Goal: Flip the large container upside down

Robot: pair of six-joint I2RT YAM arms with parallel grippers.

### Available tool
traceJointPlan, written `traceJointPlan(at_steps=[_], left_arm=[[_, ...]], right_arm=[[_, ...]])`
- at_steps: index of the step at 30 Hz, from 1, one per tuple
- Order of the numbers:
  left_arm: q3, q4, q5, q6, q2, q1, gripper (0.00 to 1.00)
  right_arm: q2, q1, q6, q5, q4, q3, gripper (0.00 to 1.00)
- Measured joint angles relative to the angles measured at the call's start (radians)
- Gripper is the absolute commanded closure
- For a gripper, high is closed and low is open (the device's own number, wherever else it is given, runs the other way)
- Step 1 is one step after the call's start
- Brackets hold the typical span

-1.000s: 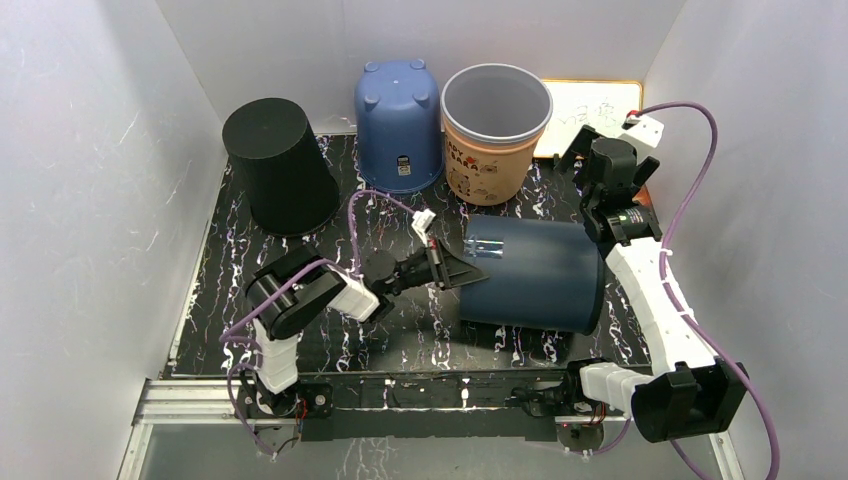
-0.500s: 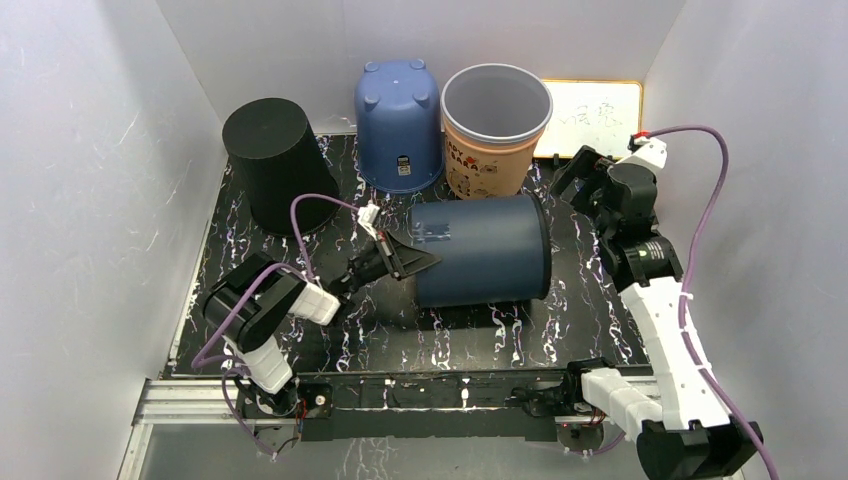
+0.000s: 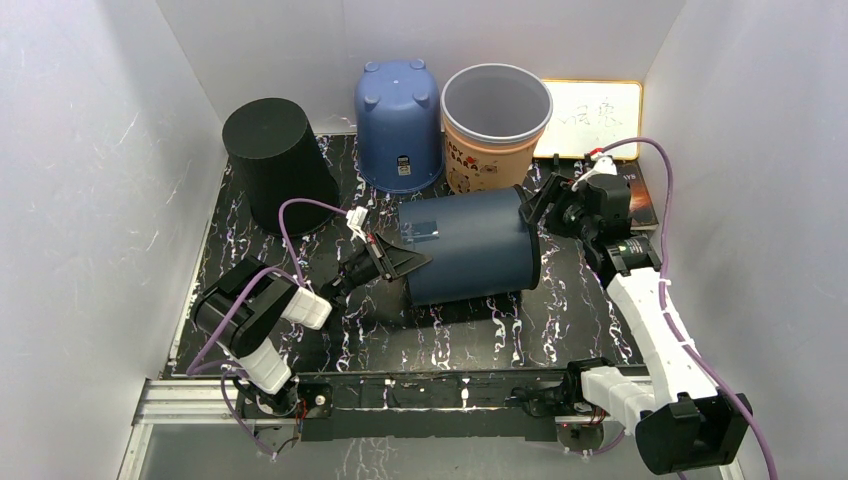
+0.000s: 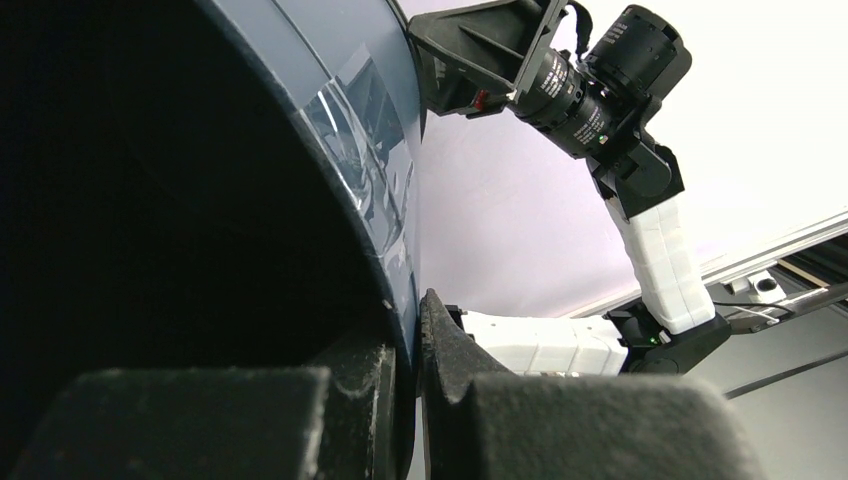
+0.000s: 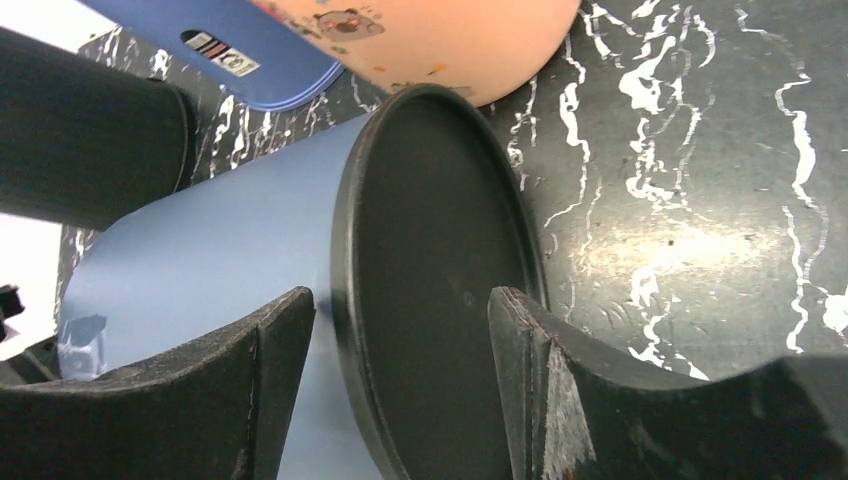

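The large dark blue container (image 3: 470, 250) lies on its side on the black marbled table, open end to the left, black base to the right. My left gripper (image 3: 400, 262) is shut on its rim at the open end; in the left wrist view the wall (image 4: 370, 190) is pinched in that gripper (image 4: 415, 300), one finger inside and one outside. My right gripper (image 3: 535, 205) is open at the base end. In the right wrist view it (image 5: 400, 300) straddles the base's edge, with the black base (image 5: 440, 250) and blue side (image 5: 200, 240) in front.
An upside-down black bin (image 3: 278, 165) stands at the back left, an upside-down blue bin (image 3: 398, 125) and an upright tan bin (image 3: 495, 135) behind the container. A whiteboard (image 3: 595, 115) leans at the back right. White walls enclose the table.
The container has slid left and back, held by my left gripper, whose arm drew back left. My right gripper came down from the back right to the container's base end.
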Motion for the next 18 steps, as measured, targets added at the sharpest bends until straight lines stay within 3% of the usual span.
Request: traceJointPlan(at_steps=[3,5,7,18], left_arm=[[-0.001,0.0,0.0,0.004,0.0,0.0,1.0],[-0.001,0.0,0.001,0.005,0.0,0.0,1.0],[-0.003,0.002,0.001,0.006,0.002,0.0,1.0],[-0.013,0.006,0.004,0.004,0.003,0.002,1.0]], right_arm=[[0.004,0.0,-0.004,-0.04,0.0,-0.001,0.52],[0.008,0.0,-0.004,-0.064,0.003,-0.001,0.71],[0.01,0.0,-0.001,-0.092,0.019,-0.002,0.99],[0.017,-0.006,-0.004,-0.144,0.015,0.014,1.0]])
